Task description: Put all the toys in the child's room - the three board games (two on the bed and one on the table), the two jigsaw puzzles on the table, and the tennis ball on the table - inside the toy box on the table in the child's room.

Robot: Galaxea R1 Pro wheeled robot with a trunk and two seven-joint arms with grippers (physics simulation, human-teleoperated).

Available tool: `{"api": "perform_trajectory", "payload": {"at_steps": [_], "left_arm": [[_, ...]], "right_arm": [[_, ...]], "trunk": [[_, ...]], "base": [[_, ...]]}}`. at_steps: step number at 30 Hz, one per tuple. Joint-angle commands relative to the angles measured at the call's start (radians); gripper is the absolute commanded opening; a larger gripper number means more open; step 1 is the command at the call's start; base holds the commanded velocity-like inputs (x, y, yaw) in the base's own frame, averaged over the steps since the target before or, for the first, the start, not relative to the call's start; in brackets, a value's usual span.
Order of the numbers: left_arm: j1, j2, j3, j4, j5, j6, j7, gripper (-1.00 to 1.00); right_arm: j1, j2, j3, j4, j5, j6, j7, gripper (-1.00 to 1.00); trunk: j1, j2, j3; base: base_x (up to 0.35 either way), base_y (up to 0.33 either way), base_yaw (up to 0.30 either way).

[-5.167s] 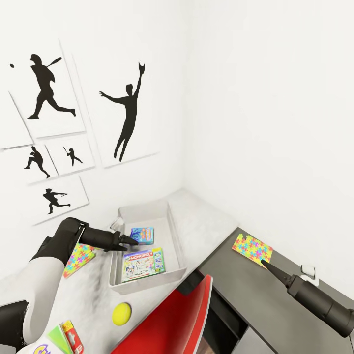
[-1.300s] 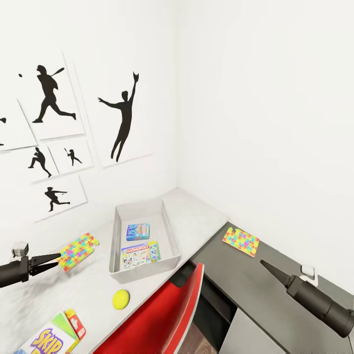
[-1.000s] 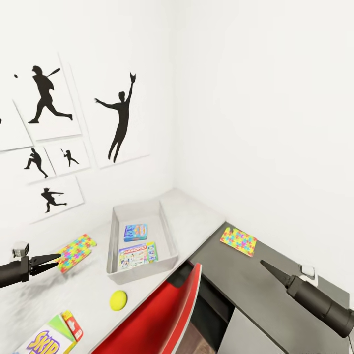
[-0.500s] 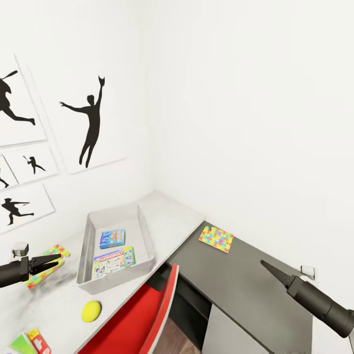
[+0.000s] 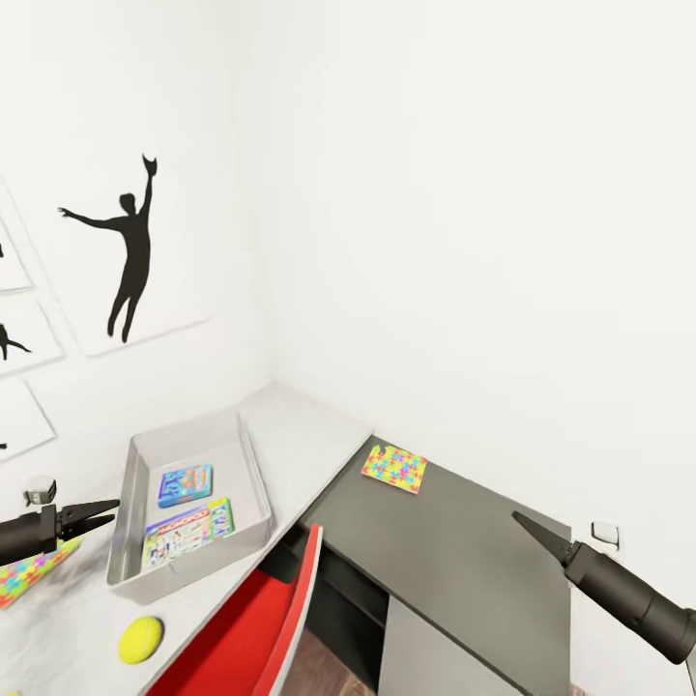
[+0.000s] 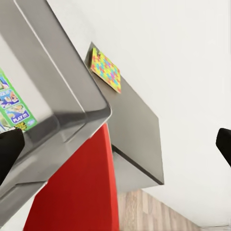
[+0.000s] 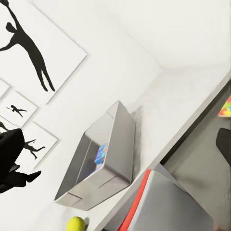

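Sitting in the lower left of the head view:
Toy box [image 5: 253, 483]: grey bin on the light-grey table [image 5: 309, 430], two board games flat inside.
Blue game [image 5: 185, 484]: on the bin floor, toward the wall.
Pale game [image 5: 188, 532]: just beside the blue one, toward the near wall of the bin.
Tennis ball [image 5: 141, 639]: on the table near the bin, bottom left.
Near puzzle [image 5: 24, 573]: at the left edge, partly cut off.
Far puzzle [image 5: 394, 468]: flat on the dark side cabinet [image 5: 464, 561], centre of the frame.
Left gripper [image 5: 104, 509]: above the near puzzle, jaws apart, nothing between them.
Right gripper [image 5: 517, 518]: lower right, over the cabinet; jaws wide apart.
Chair [image 5: 256, 628]: red, bottom centre, between table and cabinet.
Wall picture [image 5: 121, 242]: black leaping figure, upper left.
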Motion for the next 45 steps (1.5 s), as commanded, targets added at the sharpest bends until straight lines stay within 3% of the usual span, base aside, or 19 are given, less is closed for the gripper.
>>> {"api": "perform_trajectory", "payload": {"at_steps": [1,45], "left_arm": [[-0.001,0.0,0.002,-0.001,-0.006,0.01,-0.006,1.0],[0.001,-0.002,0.002,0.0,-0.006,0.008,-0.006,1.0]], "right_arm": [[-0.001,0.0,0.0,0.0,-0.003,0.006,0.001,1.0],[-0.002,-0.001,0.0,0.0,-0.004,0.006,0.001,1.0]], "trunk": [[0.001,-0.002,-0.001],[0.001,-0.002,0.047]], "base": [[0.0,-0.001,-0.228],[0.022,-0.003,-0.228]]}}
